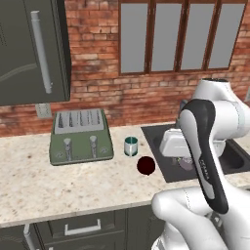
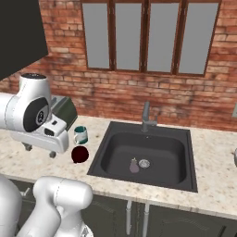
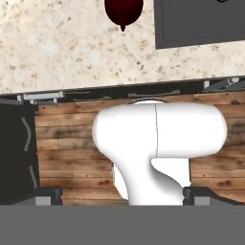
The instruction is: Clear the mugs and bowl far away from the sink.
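On the speckled desk (image 1: 58,185) the white mug with teal lining (image 1: 131,146) stands upright between the green toaster (image 1: 80,136) and the dark sink (image 2: 148,155). The maroon mug (image 1: 146,166) sits just in front of it, near the sink's left rim, apart from the white one; whether it stands or lies tipped is hard to tell. Neither mug shows any contents. In the basin a small purplish item (image 2: 134,165), perhaps an eggplant, lies beside the drain (image 2: 144,163), below the grey tap (image 2: 147,116). The pincer's tips (image 3: 122,196) stand spread wide apart, holding nothing, above the desk's front edge and the wooden floor (image 3: 67,143)
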Robot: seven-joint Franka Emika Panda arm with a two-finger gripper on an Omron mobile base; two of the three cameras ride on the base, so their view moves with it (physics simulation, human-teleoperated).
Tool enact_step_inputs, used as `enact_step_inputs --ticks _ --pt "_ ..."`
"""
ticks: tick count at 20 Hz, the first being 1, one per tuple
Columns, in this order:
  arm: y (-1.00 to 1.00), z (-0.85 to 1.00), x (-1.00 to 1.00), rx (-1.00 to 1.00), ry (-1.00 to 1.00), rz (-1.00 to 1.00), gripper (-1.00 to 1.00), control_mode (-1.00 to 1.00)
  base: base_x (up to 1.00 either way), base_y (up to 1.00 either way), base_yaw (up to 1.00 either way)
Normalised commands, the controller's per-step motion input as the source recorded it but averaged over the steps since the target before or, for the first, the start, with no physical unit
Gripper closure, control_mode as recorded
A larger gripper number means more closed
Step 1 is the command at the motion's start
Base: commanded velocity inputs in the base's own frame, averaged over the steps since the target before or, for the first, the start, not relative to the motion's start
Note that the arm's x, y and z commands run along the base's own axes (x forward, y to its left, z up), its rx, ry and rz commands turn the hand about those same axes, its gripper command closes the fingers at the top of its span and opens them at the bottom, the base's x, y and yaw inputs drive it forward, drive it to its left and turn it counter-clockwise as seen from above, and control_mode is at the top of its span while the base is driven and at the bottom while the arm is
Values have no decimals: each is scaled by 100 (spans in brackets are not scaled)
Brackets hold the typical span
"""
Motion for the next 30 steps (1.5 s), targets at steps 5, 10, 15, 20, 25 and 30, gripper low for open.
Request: enact_step_inputs --ticks 5,10,15,20,25,30 --pt "0 -26 0 0 9 4 -100 -100 0 0 0" --pt "0 -28 1 0 6 0 -100 -100 0 0 0" --pt "0 -19 5 -1 0 0 -100 -100 0 0 0" --pt "0 -14 14 -3 0 0 -100 -100 0 0 0" --pt "0 -11 29 -4 0 0 -100 -100 0 0 0" --pt "0 -2 29 -1 0 0 -100 -100 0 0 0"
